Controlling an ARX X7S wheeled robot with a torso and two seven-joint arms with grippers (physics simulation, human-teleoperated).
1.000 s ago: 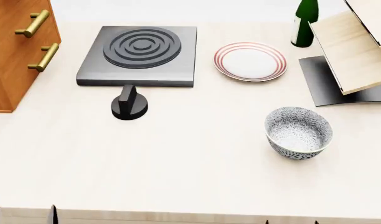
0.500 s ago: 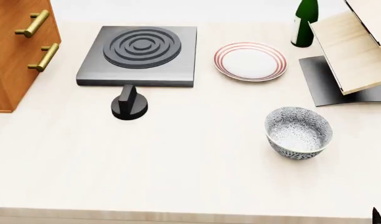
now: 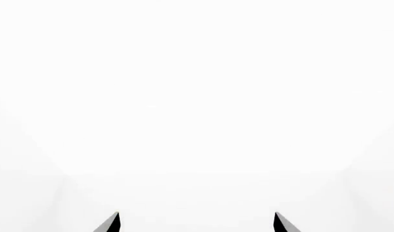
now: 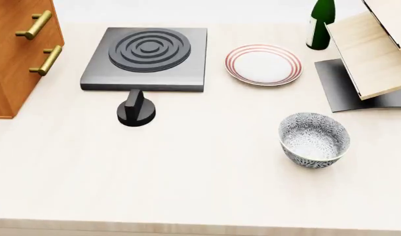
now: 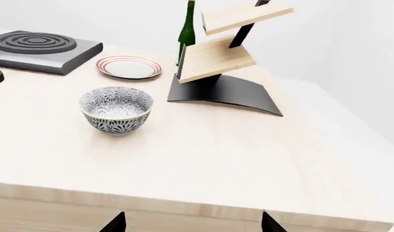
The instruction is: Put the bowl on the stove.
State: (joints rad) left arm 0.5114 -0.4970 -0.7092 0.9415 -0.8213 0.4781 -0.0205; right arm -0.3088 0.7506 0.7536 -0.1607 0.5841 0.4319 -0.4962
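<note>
Sitting upright on the table point(image 4: 187, 172), the bowl point(image 4: 314, 140) lies well apart from the stove point(image 4: 147, 58).

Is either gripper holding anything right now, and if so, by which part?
Nothing is held. Both grippers' fingertips stand apart with nothing between them, and the small grey-patterned white bowl sits untouched on the light wooden table.

Desk point(image 4: 187, 187) inventory, qty per kind:
- Bowl point(image 4: 314, 140), patterned: 1, toward right edge.
- Stove point(image 4: 147, 58), sq. slab w/ burner rings: 1, far edge, left of centre.
- Knob point(image 4: 135, 109), black, round: 1, just in front of stove.
- Plate point(image 4: 263, 64), white w/ red rim rings: 1, far edge, right of stove.
- Bottle point(image 4: 320, 22), green: 1, far right corner.
- Shelf rack point(image 5: 226, 58), wood boards on black base: 1 rack, 2 boards, right edge.
- Cabinet point(image 4: 17, 54), wood: 1, left edge; brass handles point(image 4: 34, 24): 2.
</note>
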